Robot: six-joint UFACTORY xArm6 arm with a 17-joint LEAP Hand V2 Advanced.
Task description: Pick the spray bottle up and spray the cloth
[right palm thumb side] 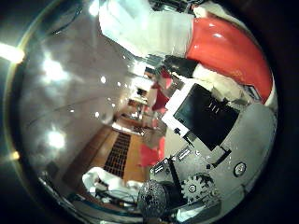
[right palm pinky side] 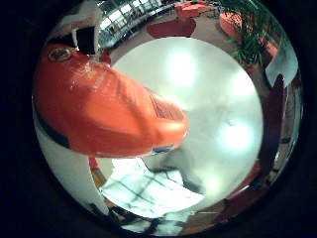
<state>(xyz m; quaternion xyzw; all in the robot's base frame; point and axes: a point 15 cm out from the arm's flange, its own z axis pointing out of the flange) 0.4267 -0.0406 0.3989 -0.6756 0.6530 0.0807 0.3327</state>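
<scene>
Filling much of the little-finger-side view, the spray bottle (right palm pinky side: pixel 109 114) sits close against the palm, so it appears lifted clear of the tabletop (right palm pinky side: pixel 208 94). The thumb-side view shows the same bottle's red shoulder curving beside the hand (right palm thumb side: pixel 205 135), whose white and black fingers bend round it; on this evidence the hand is judged closed on the bottle, though the exact finger contact is hidden. Whether any finger rests on the trigger cannot be told.

Progress: the pick-up looks complete. Spraying is judged not yet done; no mist or wet patch is visible.

Materials, nearest first. The bottle is glossy orange-red moulded plastic, rounded and narrowing in view toward its base, with a patch of printed label text near the narrow end and a dark band lower down. The hand's parts are hard, flat-faced housings with an exposed gear.

Beyond the bottle, the cloth (right palm pinky side: pixel 148 191) lies on the tabletop below the bottle's narrow end, pale with dark check lines, rumpled and soft at its edges. The tabletop is round, white and polished, throwing back bright ceiling reflections. A potted plant (right palm pinky side: pixel 250 39) stands well beyond its rim.
</scene>
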